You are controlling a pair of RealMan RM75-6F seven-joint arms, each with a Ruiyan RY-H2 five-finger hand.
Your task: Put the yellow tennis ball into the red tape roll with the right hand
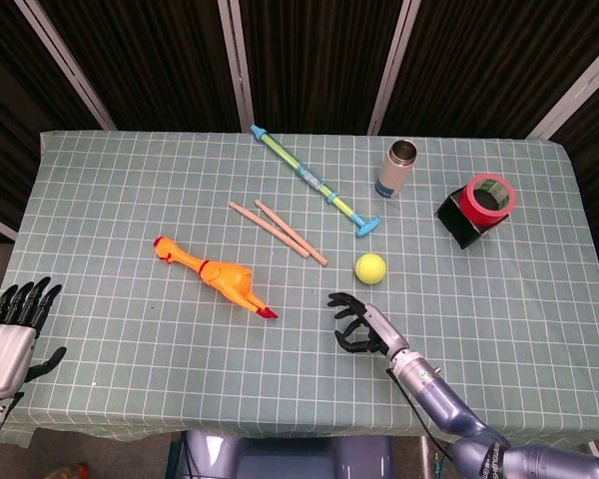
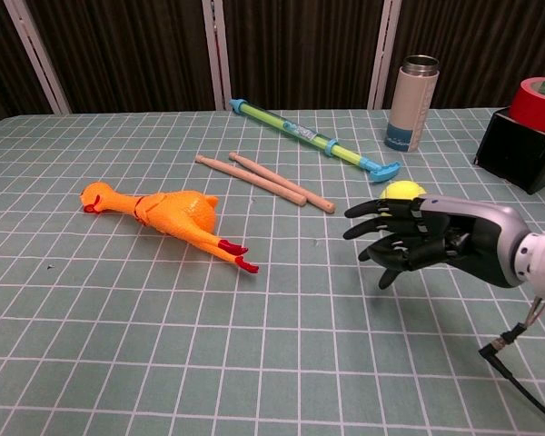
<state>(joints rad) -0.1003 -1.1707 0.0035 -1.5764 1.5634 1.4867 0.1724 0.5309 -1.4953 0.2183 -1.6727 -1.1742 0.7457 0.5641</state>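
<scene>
The yellow tennis ball [image 1: 370, 266] lies free on the table [image 1: 100, 190], a little right of centre in the head view, and nothing is touching it. Working from the near edge outward, we find the left robot hand [image 1: 12, 334] at about 8 o'clock, off the table's corner, fingers spread and holding nothing. The right robot hand [image 1: 357, 321] hovers near the ball at its 7 o'clock side, fingers apart and loosely curved, empty; in the chest view it partly hides the ball [image 2: 402, 190] behind its fingertips [image 2: 359, 211].

We judge the ball light, springy and fuzzy, so the felt should grip well, but being round it may roll away if nudged from one side. The best hold looks like a wrap from above, thumb and fingers on opposite sides around its widest part.

Further out, at roughly 9 o'clock from the ball, lies a rubber chicken [image 1: 215, 275]; two wooden sticks [image 1: 280, 231] sit at 10 o'clock and a blue-green tube toy [image 1: 311, 180] at 11. A metal bottle [image 1: 397, 168] stands at 1 o'clock. The red tape roll [image 1: 489, 195], at 2 o'clock, rests tilted on a black box [image 1: 461, 223], well apart from the ball, its opening facing up and toward us.
</scene>
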